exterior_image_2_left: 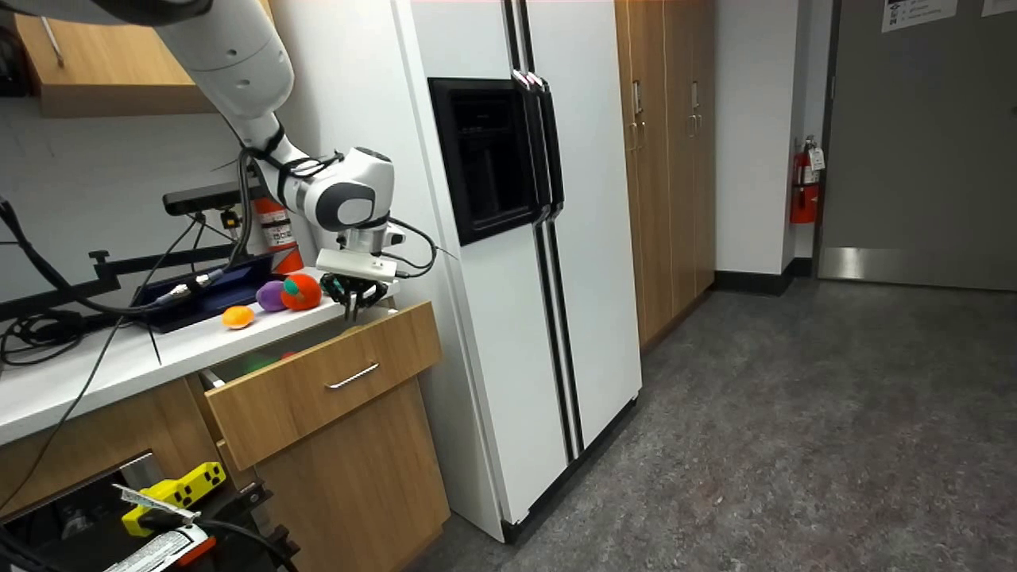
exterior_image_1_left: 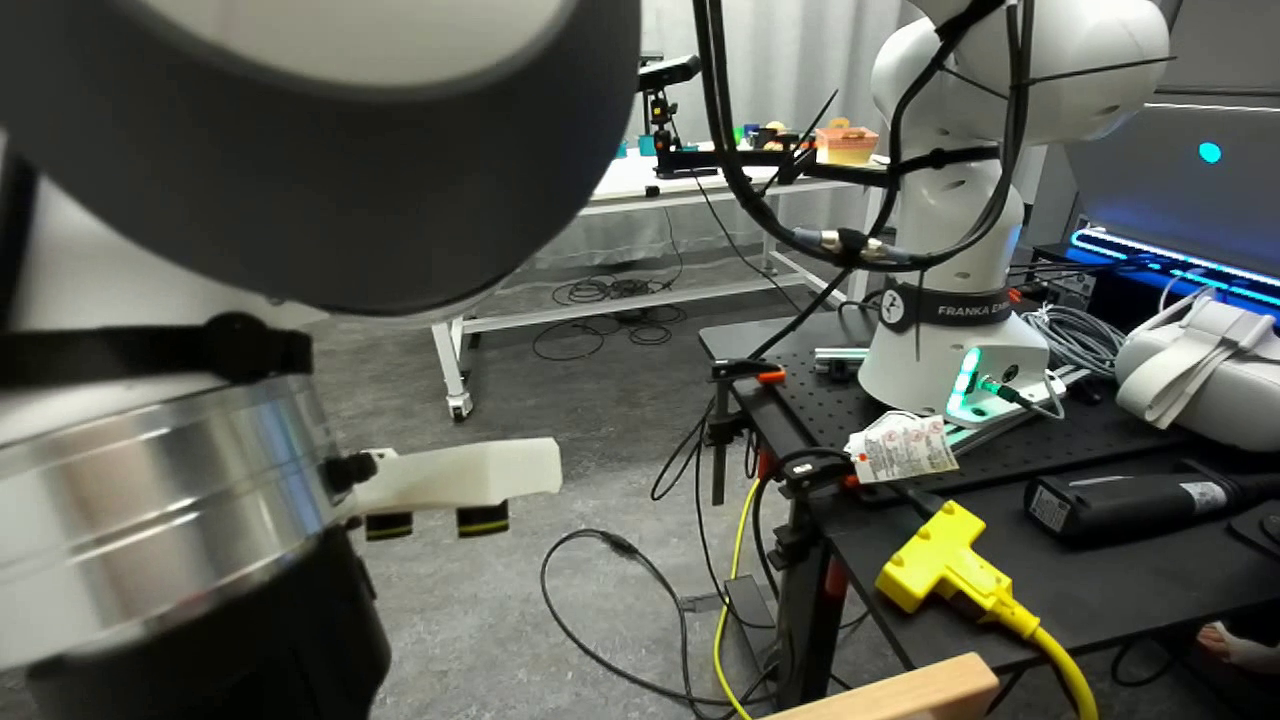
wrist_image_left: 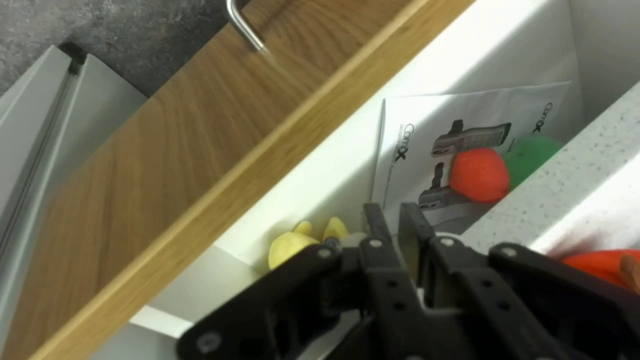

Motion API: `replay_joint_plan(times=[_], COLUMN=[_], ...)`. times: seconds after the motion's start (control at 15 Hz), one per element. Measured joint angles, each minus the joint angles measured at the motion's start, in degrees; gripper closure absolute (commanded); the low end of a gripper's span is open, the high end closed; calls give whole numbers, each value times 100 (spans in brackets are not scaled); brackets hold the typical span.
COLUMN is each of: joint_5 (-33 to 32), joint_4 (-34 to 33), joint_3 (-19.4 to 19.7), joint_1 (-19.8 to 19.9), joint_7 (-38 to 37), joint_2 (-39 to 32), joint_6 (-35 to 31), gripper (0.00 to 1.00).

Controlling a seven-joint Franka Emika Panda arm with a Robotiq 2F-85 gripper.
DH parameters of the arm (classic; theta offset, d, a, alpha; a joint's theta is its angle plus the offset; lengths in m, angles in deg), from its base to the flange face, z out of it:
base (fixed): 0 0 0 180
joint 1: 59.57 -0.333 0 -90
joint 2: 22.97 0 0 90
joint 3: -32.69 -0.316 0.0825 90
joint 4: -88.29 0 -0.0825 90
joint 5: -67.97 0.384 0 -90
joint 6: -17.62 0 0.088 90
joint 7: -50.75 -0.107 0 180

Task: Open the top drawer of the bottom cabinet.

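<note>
The top drawer [exterior_image_2_left: 306,401] is pulled out; the gripper [wrist_image_left: 392,207] is positioned over its right side, fingers [wrist_image_left: 377,220] slightly spread.

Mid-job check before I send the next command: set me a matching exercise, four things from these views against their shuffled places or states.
1. wide top drawer with wood front
2. black two-fingered gripper
3. red rounded object
4. small orange rounded object

A. on the white countertop
B. over the drawer
C. standing open in its wooden cabinet
D. in the drawer, beside a green object

Pairs: 1-C; 2-B; 3-D; 4-A
</note>
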Motion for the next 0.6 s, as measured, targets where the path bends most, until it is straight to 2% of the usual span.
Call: replay_joint_plan(times=[0.27,0.6], joint_5=[-422,-1373], joint_4=[31,100], joint_3=[184,598], joint_1=[-56,-404], joint_7=[51,-114], joint_2=[-143,-34], joint_6=[12,16], gripper=[100,100])
